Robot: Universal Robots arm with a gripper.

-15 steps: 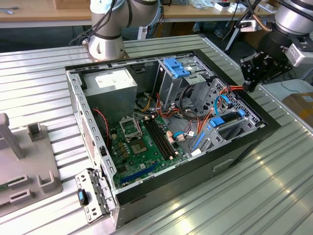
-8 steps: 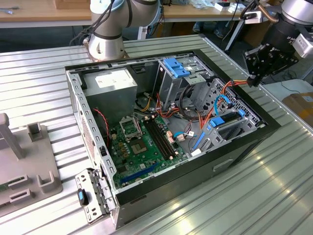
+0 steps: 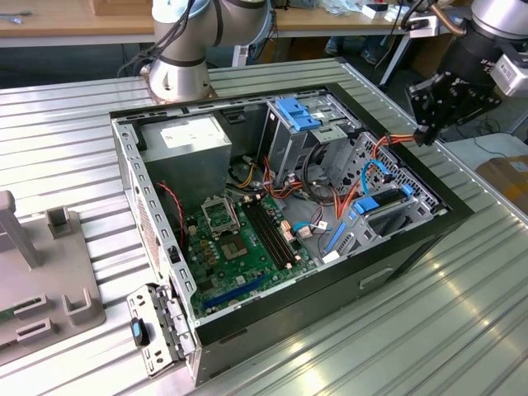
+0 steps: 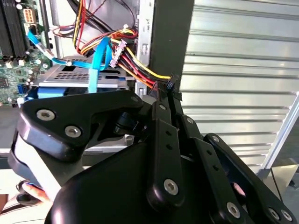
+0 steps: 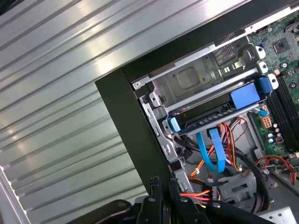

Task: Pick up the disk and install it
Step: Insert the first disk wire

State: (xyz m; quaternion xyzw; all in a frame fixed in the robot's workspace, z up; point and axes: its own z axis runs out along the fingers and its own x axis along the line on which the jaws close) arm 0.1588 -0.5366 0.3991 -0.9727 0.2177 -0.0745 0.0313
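Exterior view showed me the gripper (image 3: 426,132) hanging over the rim of the open computer case (image 3: 412,247), at the corner on the exterior view's right, above the ribbed table (image 3: 470,330). Its two fingers were drawn close together, tips nearly meeting, and they carried no disk. A bundle of red, orange and yellow wires (image 4: 140,67) ran up from inside the case and, in the second wrist view, ended right at those tips. The fingers were nipping the wire end.

The disk (image 3: 384,210) was down inside the case, in the metal drive bay (image 5: 196,79) just beside that same corner. From the gripper it lay lower and inward, toward the exterior view's left and the motherboard (image 3: 239,239). In the first wrist view I could see one dark edge of it with a bright blue rail piece at each end, sitting level under the bay's grey plate. A light-blue ribbon cable (image 5: 212,149) drooped just in front of that edge.

That edge faced the open middle of the case, so I judged the long axis to run back into the bay toward the case wall, with the blue rails along its sides. It looked square in its slot, and I took it to be seated or very nearly so; whether it was latched I could not tell. The one arm's tool was near the disk but apart from it, with the wires and ribbon cable between them.
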